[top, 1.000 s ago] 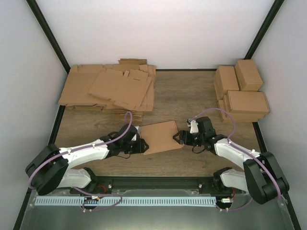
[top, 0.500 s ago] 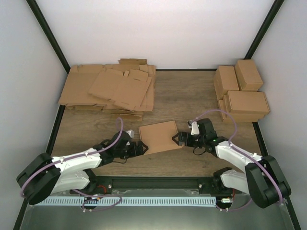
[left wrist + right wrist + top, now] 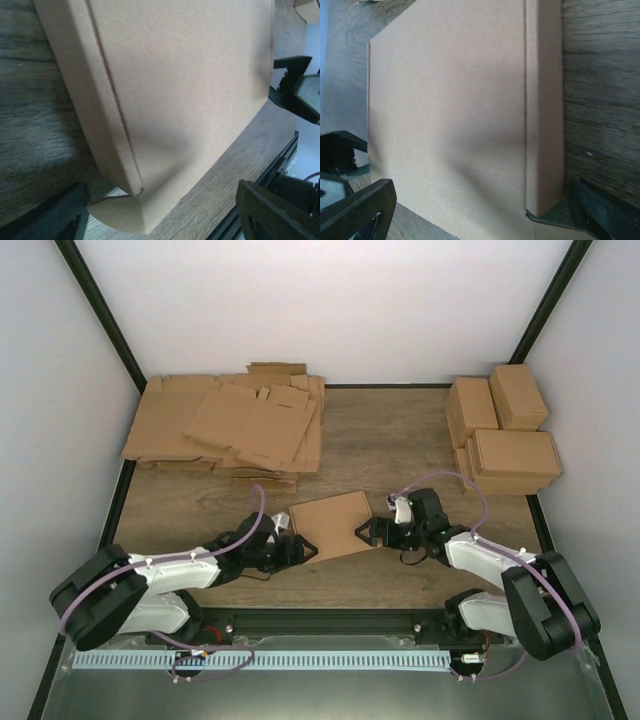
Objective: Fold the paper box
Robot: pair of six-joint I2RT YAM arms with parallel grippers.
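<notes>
You're about to grip: left gripper point(image 3: 300, 549) at 8 o'clock & right gripper point(image 3: 367, 532) at 3 of the paper box point(image 3: 333, 525), both wide open, empty; looks folded.

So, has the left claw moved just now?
Yes. The left gripper drew slightly back from the flat cardboard heap, toward the near edge of the table.

No readable text, labels or numbers anywhere.

The box point(image 3: 455, 110) fills the middle. Bare table point(image 3: 600, 90) shows at 3 o'clock. The right gripper point(image 3: 480, 215) spreads wide, fingers point(image 3: 355, 210) at 7 and 5 o'clock.
</notes>
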